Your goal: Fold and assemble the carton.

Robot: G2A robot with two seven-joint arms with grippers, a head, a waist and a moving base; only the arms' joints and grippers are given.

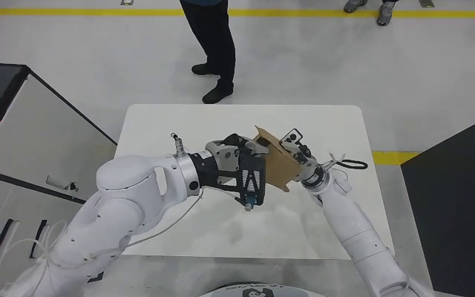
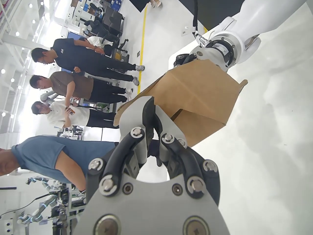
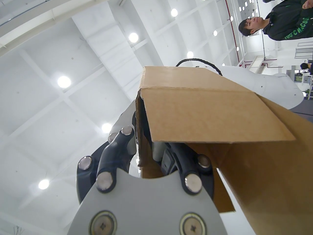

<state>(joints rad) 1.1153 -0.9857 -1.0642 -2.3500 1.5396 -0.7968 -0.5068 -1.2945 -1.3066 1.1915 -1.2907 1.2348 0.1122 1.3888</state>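
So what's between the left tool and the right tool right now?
The carton: in the top view it spans the stretch from the left tool to the right tool, only the right one shut on one of its edges, the left one shut on nothing.

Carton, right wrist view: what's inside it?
One finger of the right gripper reaches inside the carton, clamping its wall. A flap covers the rest of the interior.
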